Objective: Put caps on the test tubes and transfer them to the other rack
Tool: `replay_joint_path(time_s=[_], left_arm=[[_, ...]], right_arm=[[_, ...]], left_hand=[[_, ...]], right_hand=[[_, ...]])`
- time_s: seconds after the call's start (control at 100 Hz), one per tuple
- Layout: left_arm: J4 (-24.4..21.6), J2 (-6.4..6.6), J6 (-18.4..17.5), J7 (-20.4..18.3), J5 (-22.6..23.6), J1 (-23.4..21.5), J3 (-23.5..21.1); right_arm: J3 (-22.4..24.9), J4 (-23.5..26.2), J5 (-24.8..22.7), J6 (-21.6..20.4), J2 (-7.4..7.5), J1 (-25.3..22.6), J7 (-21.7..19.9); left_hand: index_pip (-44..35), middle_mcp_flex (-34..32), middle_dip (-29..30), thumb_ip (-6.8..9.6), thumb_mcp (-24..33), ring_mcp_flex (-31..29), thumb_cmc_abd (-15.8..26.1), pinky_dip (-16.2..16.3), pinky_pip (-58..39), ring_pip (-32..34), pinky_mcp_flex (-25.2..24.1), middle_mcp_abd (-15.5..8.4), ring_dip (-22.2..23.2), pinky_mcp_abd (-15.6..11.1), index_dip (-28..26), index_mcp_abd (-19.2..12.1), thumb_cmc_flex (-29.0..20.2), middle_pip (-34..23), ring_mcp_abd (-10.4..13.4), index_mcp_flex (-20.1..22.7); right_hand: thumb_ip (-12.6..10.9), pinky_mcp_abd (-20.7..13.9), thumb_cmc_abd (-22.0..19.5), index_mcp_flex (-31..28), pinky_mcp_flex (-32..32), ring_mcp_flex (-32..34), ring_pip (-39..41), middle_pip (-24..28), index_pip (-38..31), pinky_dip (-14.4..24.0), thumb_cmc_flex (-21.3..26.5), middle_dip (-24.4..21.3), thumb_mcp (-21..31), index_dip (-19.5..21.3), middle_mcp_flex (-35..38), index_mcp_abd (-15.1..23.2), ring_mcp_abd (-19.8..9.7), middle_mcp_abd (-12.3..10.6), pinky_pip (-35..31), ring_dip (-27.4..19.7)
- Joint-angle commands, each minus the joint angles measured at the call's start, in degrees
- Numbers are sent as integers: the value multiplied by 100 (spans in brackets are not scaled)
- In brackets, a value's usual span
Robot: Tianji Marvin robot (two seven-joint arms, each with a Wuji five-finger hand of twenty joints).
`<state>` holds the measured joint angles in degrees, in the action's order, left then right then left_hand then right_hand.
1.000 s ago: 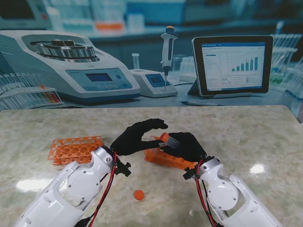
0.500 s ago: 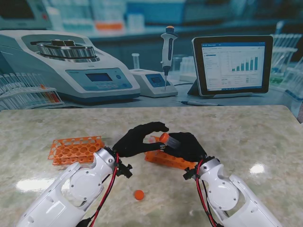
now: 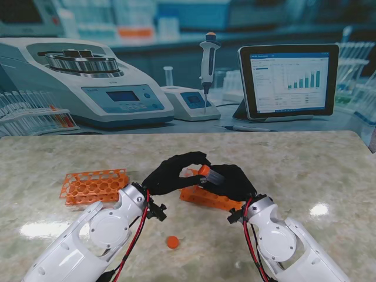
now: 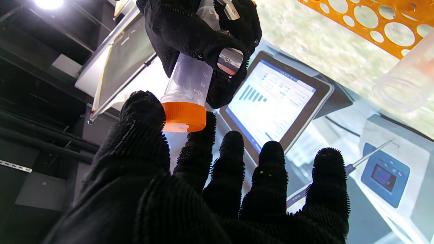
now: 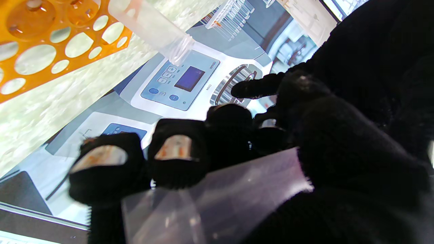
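Note:
My right hand [image 3: 235, 183] is shut on a clear test tube [image 3: 215, 176], held tilted over the near orange rack [image 3: 205, 200]. In the left wrist view the same tube [image 4: 188, 81] carries an orange cap [image 4: 184, 117]. The thumb and forefinger of my left hand [image 3: 173, 173] are on either side of that cap, while its other fingers [image 4: 271, 162] stay spread. In the right wrist view the held tube [image 5: 217, 193] lies across the palm. An uncapped tube [image 5: 152, 23] stands in the rack [image 5: 51, 51] beside it.
A second orange rack [image 3: 94, 185] lies to the left with its holes bare. A loose orange cap [image 3: 172, 241] rests on the marble table [image 3: 305, 170] nearer to me. A centrifuge [image 3: 88, 82], pipette stand [image 3: 208, 59] and tablet [image 3: 288, 79] line the far edge.
My left hand has shifted slightly right and its fingers have stayed open near the tube's cap. The right hand and the tube have stayed in place.

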<state>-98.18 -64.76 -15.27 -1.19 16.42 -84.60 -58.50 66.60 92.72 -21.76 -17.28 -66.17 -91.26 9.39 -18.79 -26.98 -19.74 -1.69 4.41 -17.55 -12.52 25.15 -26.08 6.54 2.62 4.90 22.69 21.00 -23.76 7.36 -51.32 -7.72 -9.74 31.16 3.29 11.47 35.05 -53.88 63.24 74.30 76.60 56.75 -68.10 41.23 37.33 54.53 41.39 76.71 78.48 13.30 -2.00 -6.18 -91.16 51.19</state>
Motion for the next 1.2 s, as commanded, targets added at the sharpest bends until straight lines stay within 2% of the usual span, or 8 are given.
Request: replay_joint_path(time_s=[0.0, 0.28, 0.37, 0.68, 0.82, 1.19], left_arm=[[3, -24, 24, 15, -19, -1, 8], [32, -39, 24, 73, 4, 21, 35], [53, -48, 18, 105, 17, 38, 55], [93, -73, -12, 207, 66, 78, 107], [112, -85, -22, 262, 104, 91, 126], [141, -92, -72, 325, 176, 94, 166]], right_arm=[[-18, 27, 2, 5, -18, -35, -10], [-19, 25, 0, 12, -18, -32, -10], [-15, 26, 0, 12, -18, -33, -7], [-7, 36, -6, 0, -15, -40, -13], [-11, 36, -2, -3, -13, -36, -23], [-10, 48, -3, -12, -14, -30, -22]], left_hand=[[-237, -45, 63, 19, 144, -72, 162, 7, -20, 28, 29, -28, -31, -115, -136, -82, -183, 18, 214, 65], [-1141, -215, 23, 21, -141, -253, 110, 28, -236, 124, 81, -85, 40, -103, -864, -309, -999, -80, 214, 63], [-1367, -286, 12, 105, -348, -314, 150, 16, -306, 148, 95, -105, 70, -98, -831, -349, -1273, -112, 222, 98], [-2273, -585, -38, 128, -298, -536, 329, 12, -471, 264, 163, -174, 137, -67, -1004, -547, -1947, -248, 244, 281], [-2627, -686, -58, 162, -325, -607, 319, -3, -557, 308, 177, -167, 168, -51, -961, -549, -2130, -289, 237, 349], [-2446, -932, -80, 192, -252, -770, 193, -28, -662, 380, 203, -240, 195, -7, -429, -505, -2265, -368, 229, 817]], right_hand=[[107, 11, -92, 21, 109, 120, 198, 80, -85, 24, 24, -36, -70, 117, -22, 225, -190, -41, -228, 67], [108, 10, -91, 21, 109, 120, 198, 83, -84, 24, 21, -35, -71, 119, -19, 228, -190, -42, -228, 68], [109, 10, -89, 21, 109, 120, 198, 83, -84, 24, 20, -35, -74, 120, -19, 228, -190, -42, -228, 68], [108, 12, -87, 21, 109, 121, 194, 84, -83, 24, 25, -36, -75, 121, -19, 228, -190, -42, -228, 66], [107, 13, -91, 22, 109, 120, 193, 83, -82, 24, 27, -36, -71, 121, -20, 227, -192, -45, -228, 66], [108, 13, -101, 24, 109, 121, 195, 81, -82, 24, 25, -37, -76, 121, -21, 227, -187, -39, -228, 66]])
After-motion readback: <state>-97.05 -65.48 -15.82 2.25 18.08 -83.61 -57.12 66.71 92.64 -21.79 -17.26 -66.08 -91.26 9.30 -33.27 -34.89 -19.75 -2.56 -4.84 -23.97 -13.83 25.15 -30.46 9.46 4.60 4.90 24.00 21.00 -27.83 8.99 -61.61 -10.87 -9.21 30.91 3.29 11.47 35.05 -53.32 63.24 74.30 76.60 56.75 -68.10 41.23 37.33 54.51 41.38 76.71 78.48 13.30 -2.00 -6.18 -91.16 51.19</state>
